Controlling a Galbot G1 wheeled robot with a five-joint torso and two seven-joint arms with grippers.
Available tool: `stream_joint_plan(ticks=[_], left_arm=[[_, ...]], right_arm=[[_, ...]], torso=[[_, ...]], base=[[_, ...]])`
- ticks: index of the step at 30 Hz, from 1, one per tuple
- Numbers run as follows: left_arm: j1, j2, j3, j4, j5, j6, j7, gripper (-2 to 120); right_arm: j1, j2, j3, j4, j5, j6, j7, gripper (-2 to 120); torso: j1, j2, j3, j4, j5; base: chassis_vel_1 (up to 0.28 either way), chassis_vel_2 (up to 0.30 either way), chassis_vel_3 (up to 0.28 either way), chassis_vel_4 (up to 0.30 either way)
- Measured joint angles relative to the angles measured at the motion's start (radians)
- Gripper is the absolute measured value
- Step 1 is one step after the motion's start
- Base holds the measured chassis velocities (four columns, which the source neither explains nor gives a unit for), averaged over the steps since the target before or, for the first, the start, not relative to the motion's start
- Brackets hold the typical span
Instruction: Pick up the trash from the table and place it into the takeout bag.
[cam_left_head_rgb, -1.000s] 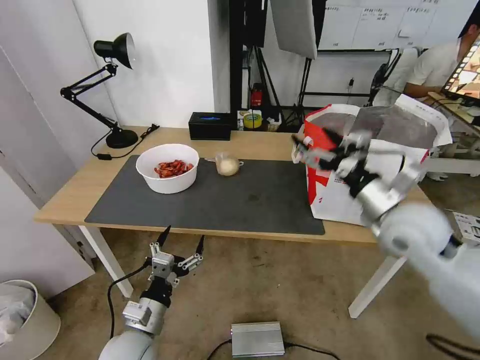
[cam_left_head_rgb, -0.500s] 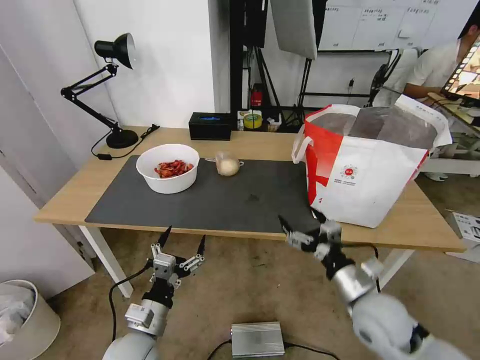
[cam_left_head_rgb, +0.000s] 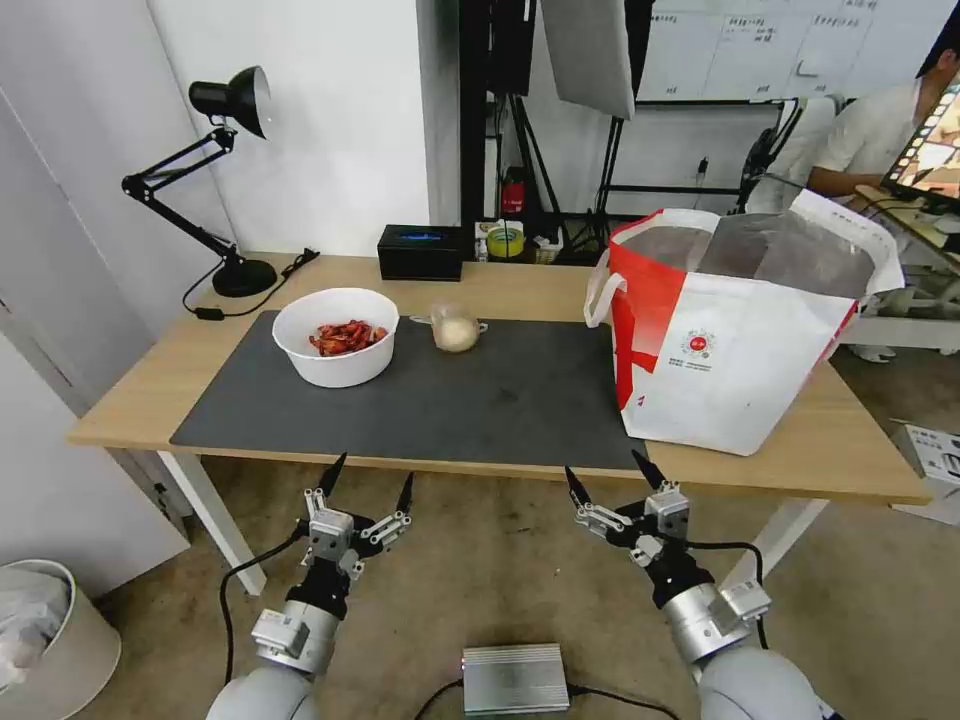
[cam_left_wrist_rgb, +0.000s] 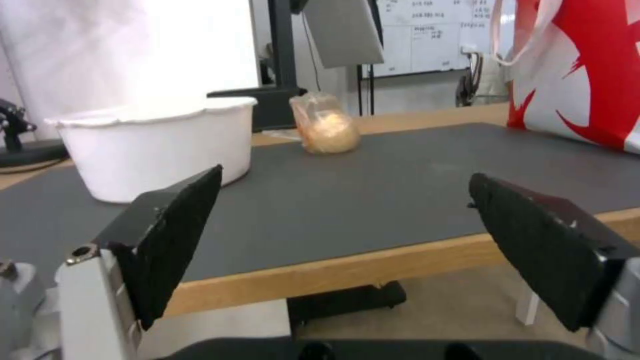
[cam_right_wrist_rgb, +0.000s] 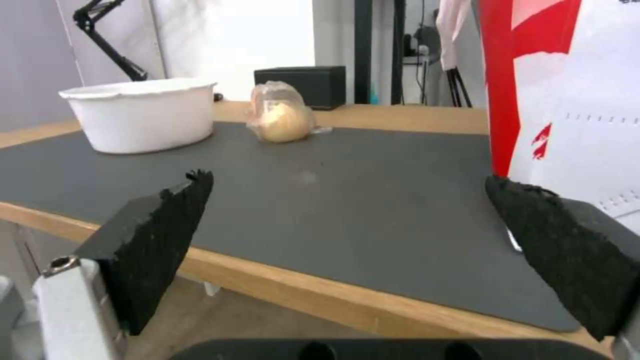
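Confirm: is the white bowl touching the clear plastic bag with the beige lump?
Apart. The head view shows bare dark mat between the white bowl and the clear plastic bag.

Takeout bag (cam_left_head_rgb: 740, 360) interior contents hidden; table (cam_left_head_rgb: 520, 285) legs partly hidden.

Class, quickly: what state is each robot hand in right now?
Left hand: open, holding nothing, in front of the table edge.
Right hand: open, holding nothing, in front of the table edge.

The mat (cam_left_head_rgb: 430, 400) lies on the table (cam_left_head_rgb: 130, 410). On the mat, the bowl (cam_left_head_rgb: 335, 336) sits at ten o'clock, the clear plastic bag at twelve (just right of the bowl). The takeout bag (cam_left_head_rgb: 735, 320) stands at three o'clock, the lamp (cam_left_head_rgb: 215, 180) and box (cam_left_head_rgb: 420, 252) behind.
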Motion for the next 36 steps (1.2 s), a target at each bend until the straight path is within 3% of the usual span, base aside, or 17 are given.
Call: stream_joint_plan(ticks=[13,24,31,36], left_arm=[[0.001,0.002,0.000,0.002,-0.008,0.007,0.001,100],[-0.002,-0.003,0.002,0.017,-0.003,0.005,0.001,100],[-0.004,-0.006,0.002,0.029,0.004,0.004,0.001,100],[-0.003,-0.008,-0.005,0.039,0.009,-0.006,0.000,100]], right_arm=[[0.105,-0.023,-0.045,-0.038,0.037,-0.010,0.003,100],[0.518,-0.017,-0.226,-0.169,0.255,-0.084,-0.056,100],[0.842,0.059,-0.416,-0.348,0.348,-0.186,-0.042,100],[0.971,0.121,-0.473,-0.470,0.370,-0.241,-0.038,100]], torso=[[0.000,0.000,0.000,-0.0001,0.0000],[0.000,0.000,0.000,0.0004,-0.0002],[0.000,0.000,0.000,0.0002,-0.0001],[0.000,0.000,0.000,0.0000,0.0000]], base=[[0.000,0.000,0.000,0.000],[0.000,0.000,0.000,0.000],[0.000,0.000,0.000,0.000],[0.000,0.000,0.000,0.000]])
